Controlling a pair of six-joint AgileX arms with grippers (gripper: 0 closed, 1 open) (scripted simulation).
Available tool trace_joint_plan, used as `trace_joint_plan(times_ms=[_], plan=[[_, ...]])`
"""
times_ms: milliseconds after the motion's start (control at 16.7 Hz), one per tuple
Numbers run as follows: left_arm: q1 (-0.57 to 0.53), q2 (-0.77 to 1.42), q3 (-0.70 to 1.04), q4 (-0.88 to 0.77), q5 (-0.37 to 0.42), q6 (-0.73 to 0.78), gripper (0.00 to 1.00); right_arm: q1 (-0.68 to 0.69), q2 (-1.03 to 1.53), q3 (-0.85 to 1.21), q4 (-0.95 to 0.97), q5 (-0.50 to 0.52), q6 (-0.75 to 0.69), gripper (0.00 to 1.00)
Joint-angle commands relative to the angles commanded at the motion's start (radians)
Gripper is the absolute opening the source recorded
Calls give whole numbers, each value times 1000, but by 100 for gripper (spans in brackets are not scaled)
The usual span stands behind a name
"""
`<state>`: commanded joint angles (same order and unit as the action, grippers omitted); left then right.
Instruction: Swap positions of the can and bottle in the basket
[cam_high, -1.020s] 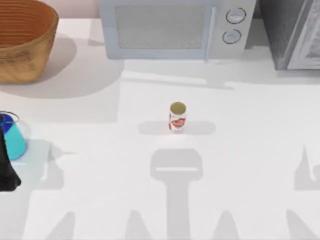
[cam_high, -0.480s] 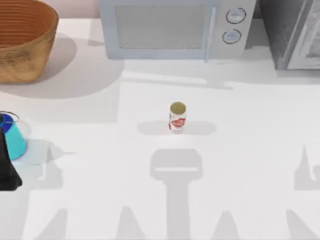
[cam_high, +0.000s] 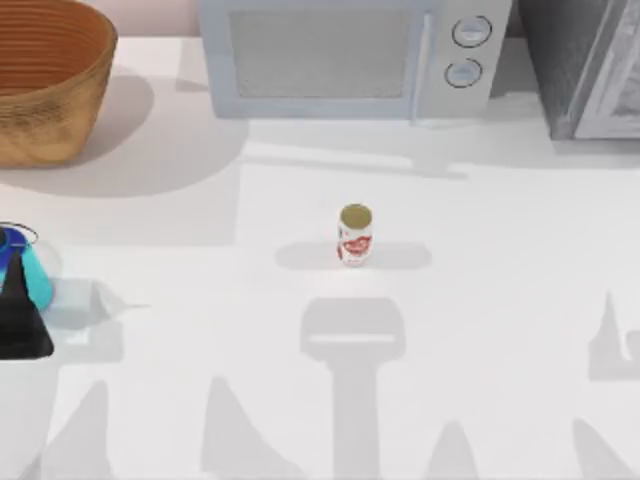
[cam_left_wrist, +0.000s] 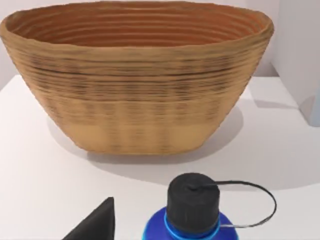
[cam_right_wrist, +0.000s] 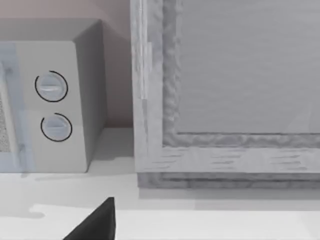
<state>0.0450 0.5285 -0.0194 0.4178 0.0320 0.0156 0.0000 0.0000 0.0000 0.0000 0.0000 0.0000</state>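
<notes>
The wicker basket (cam_high: 45, 85) stands at the table's far left corner with nothing showing inside it; the left wrist view faces its ribbed wall (cam_left_wrist: 135, 95). The red-and-white can (cam_high: 355, 236) stands upright on the table's middle. At the left edge stands the blue bottle (cam_high: 30, 272), whose black cap with a loop (cam_left_wrist: 192, 202) is close in the left wrist view. My left gripper (cam_high: 18, 322) hangs open just in front of and partly over the bottle, with one dark finger (cam_left_wrist: 97, 225) beside the cap. One finger (cam_right_wrist: 97, 222) of my right gripper shows in the right wrist view.
A grey microwave (cam_high: 345, 55) stands along the back edge, with a grey cabinet (cam_high: 590, 65) at the back right. Open table lies between the can and the basket. The right wrist view faces the microwave's knobs (cam_right_wrist: 50, 87) and the cabinet (cam_right_wrist: 240, 85).
My left gripper has crept toward the bottle and covers more of it. The arm shadows along the front edge have shifted. Can and basket have not moved.
</notes>
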Motion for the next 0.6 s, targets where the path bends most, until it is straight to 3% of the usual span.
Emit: trace_joint_plan(times_ms=[600], plan=[[43,808,23,698,76,27,100,0,0,0,0,0,0,100]])
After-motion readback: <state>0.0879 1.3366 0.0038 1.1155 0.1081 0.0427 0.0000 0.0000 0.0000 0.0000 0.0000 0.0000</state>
